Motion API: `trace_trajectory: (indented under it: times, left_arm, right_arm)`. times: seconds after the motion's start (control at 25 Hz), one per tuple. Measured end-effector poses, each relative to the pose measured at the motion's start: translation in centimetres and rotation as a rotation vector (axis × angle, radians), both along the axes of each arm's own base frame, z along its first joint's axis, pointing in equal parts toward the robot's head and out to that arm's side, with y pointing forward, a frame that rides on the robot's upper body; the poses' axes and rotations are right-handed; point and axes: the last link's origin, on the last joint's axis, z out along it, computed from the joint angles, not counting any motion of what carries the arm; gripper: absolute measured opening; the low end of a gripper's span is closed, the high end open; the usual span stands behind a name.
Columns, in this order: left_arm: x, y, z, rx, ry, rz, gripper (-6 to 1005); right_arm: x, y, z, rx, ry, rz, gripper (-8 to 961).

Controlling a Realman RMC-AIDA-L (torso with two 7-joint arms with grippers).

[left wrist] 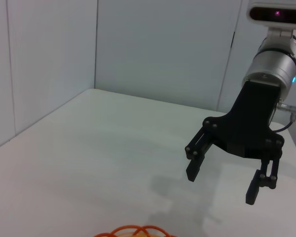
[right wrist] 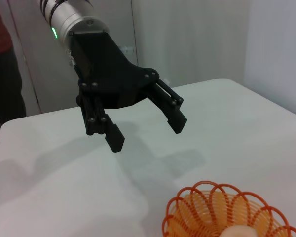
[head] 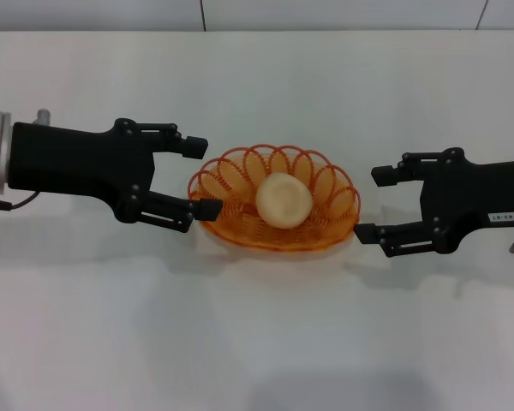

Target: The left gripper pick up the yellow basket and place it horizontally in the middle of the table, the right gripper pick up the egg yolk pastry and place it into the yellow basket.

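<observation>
Bare white table point(head: 257, 342) lies nearest; the yellow basket point(head: 236, 224) sits lengthwise at its middle, egg yolk pastry point(head: 283, 199) inside it. Task looks done.

Left gripper point(head: 200, 175), jaws wide apart and empty, has its lower finger well above the basket's rim, not touching. It can pull back clear of the loops. Right gripper point(head: 375, 204) hangs just beside the basket's opposite end, jaws apart, holding nothing.

Cream egg yolk pastry point(head: 283, 199) inside orange-yellow basket point(head: 274, 235), mid-table point(head: 257, 342)
</observation>
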Motion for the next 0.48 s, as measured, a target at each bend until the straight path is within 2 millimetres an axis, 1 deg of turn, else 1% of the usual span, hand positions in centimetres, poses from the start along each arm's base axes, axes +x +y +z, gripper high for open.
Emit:
trace_trajectory:
  times: [0.48]
  left_arm:
    - [-0.30, -0.09, 0.17, 0.005, 0.002, 0.005, 888]
  right_arm:
    - [-0.20, 0.03, 0.05, 0.000, 0.000, 0.007, 790]
